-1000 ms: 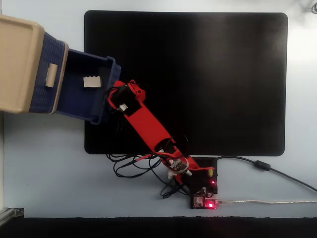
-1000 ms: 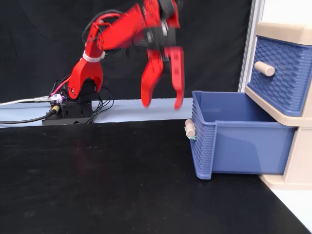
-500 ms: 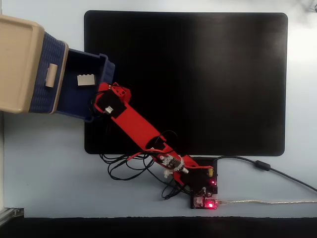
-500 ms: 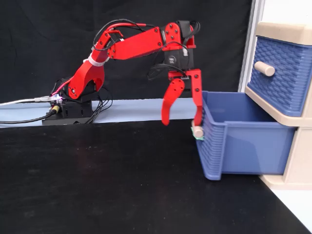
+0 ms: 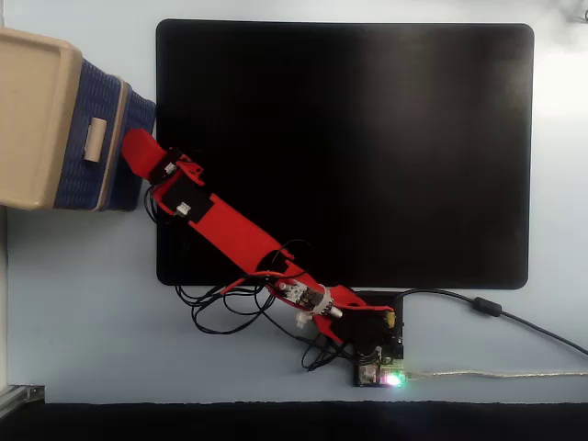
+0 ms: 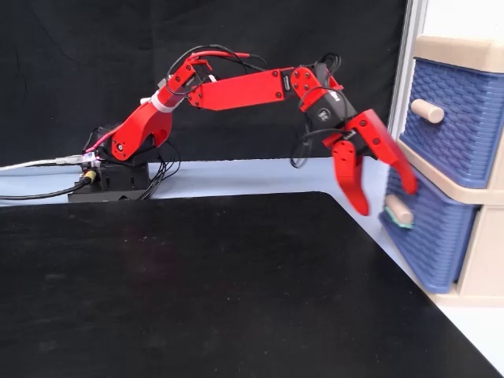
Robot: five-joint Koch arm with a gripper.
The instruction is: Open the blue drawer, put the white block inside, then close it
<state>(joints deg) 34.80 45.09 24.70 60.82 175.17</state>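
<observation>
The blue drawer (image 6: 431, 240) is the lower one of the beige cabinet (image 6: 482, 268). It sits almost fully pushed in, and in a fixed view only a narrow strip of it (image 5: 142, 108) sticks out. Its small beige handle (image 6: 398, 211) points toward the arm. My red gripper (image 6: 386, 197) is open against the drawer front, one finger (image 6: 351, 177) left of the handle and the other just above it. From above, the gripper (image 5: 138, 152) reaches to the drawer front. The white block is hidden.
The upper navy drawer (image 6: 457, 118) with its bigger handle (image 6: 428, 110) is shut. A black mat (image 5: 367, 147) covers most of the table. The arm's base, control board (image 5: 377, 354) and loose cables (image 5: 220, 308) lie at the mat's near edge.
The drawer slid from wide open to almost shut, with the gripper moving along against its front. The white block, seen inside it before, is now covered.
</observation>
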